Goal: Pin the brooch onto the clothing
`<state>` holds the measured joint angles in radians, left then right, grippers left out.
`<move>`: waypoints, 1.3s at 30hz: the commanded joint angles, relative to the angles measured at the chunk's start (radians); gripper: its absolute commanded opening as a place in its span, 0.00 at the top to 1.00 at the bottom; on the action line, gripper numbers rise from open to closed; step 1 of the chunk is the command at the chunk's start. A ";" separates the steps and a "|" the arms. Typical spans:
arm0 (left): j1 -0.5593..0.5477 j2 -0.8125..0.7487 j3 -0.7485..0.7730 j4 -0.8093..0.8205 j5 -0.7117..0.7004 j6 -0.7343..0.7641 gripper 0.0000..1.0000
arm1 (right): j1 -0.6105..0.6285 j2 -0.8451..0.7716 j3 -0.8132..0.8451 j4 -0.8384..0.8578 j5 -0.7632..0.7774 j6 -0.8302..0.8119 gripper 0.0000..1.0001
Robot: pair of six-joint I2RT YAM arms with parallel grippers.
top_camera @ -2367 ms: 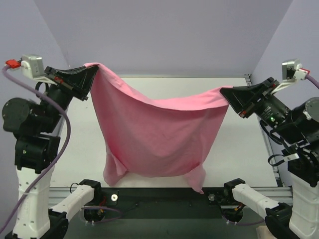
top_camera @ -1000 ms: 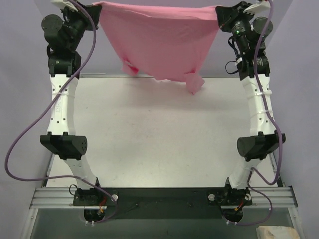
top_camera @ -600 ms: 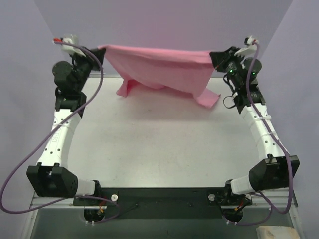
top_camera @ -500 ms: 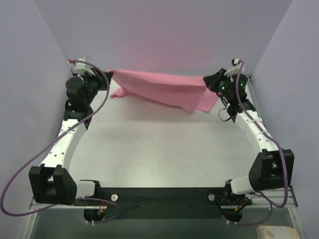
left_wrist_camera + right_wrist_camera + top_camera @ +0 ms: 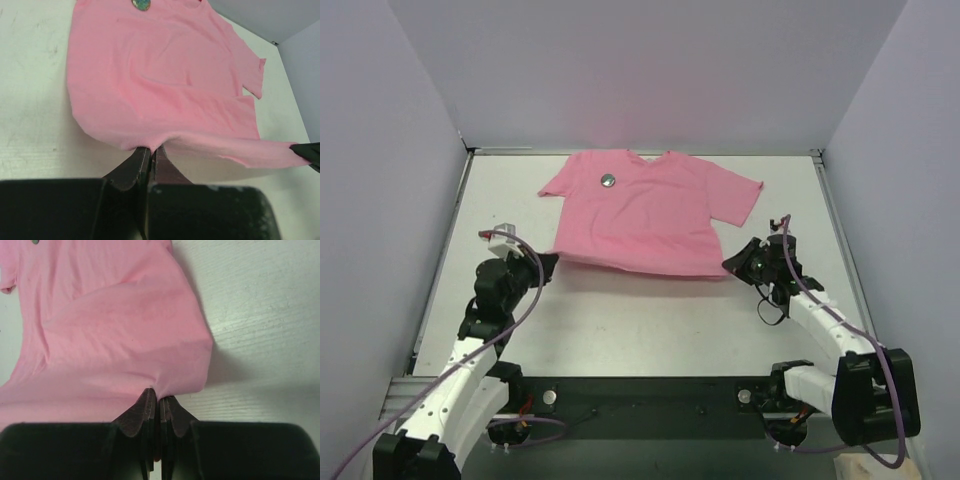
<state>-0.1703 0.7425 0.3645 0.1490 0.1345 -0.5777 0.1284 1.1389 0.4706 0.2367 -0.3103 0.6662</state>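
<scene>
The clothing (image 5: pixel 645 212), a pink short-sleeved T-shirt, lies spread flat on the table, neck toward the far wall. The brooch (image 5: pixel 607 180), a small dark round disc, sits on its chest near the collar, and shows at the top of the left wrist view (image 5: pixel 141 4). My left gripper (image 5: pixel 551 261) is shut on the shirt's near left hem corner (image 5: pixel 150 145). At the near right hem corner (image 5: pixel 159 392), my right gripper (image 5: pixel 730 264) is shut on the fabric. Both hem corners are lifted slightly off the table where the jaws pinch them.
White tabletop (image 5: pixel 650 320) stretches between the shirt's hem and the black base rail (image 5: pixel 650 395). Purple-grey walls (image 5: pixel 400 120) stand on three sides. Both arms lie low near the table's front corners.
The arms swung the hanging shirt out to the far side, then drew back and down. The shirt now lies flat on the table with the brooch facing up.
</scene>
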 commanded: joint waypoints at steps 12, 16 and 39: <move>-0.018 -0.249 -0.139 -0.416 0.004 -0.240 1.00 | 0.016 -0.263 -0.131 -0.390 0.100 0.045 1.00; -0.035 -0.282 -0.153 -0.526 -0.022 -0.295 1.00 | 0.023 -0.284 -0.165 -0.419 0.091 0.073 1.00; -0.232 -0.239 -0.136 -0.747 -0.041 -0.517 1.00 | 0.088 -0.255 -0.161 -0.681 0.122 0.231 1.00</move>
<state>-0.3882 0.4824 0.1772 -0.5346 0.1032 -1.0550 0.1982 0.8879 0.3008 -0.2932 -0.2237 0.8490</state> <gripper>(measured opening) 0.031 0.046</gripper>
